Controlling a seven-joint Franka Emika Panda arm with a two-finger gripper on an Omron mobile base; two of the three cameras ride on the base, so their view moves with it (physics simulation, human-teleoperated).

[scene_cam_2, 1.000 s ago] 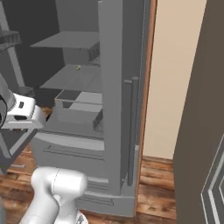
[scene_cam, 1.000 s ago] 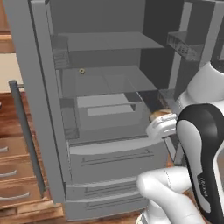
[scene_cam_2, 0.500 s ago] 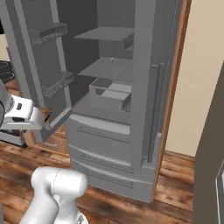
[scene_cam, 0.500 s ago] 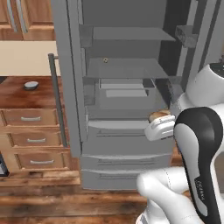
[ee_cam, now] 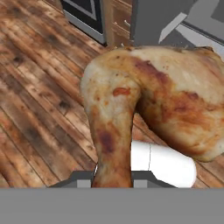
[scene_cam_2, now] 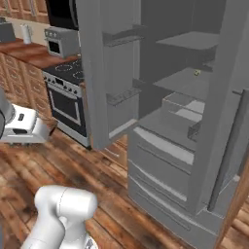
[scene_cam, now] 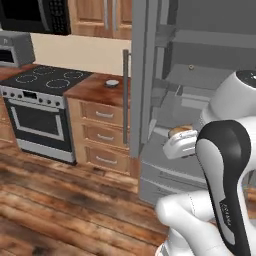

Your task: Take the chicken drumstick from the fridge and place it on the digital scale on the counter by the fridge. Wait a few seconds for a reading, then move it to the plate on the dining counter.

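The chicken drumstick (ee_cam: 148,100) is out of the fridge (scene_cam_2: 194,121) and riding in the gripper (ee_cam: 113,177), fingers clamped on its narrow bone end above the wood floor. It looks light but lumpy and greasy, so that thin end is the sensible hold. One drumstick, one digital scale (scene_cam: 112,83) waiting on the counter (scene_cam: 97,87) beside the fridge.

The digital scale (scene_cam: 112,83) sits on the counter (scene_cam: 97,88), which stands between the stove (scene_cam: 42,102) on its left and the open fridge (scene_cam: 200,105) on its right; the chicken drumstick (scene_cam: 181,132) hangs before the fridge's shelves, above the floor (scene_cam: 60,200)
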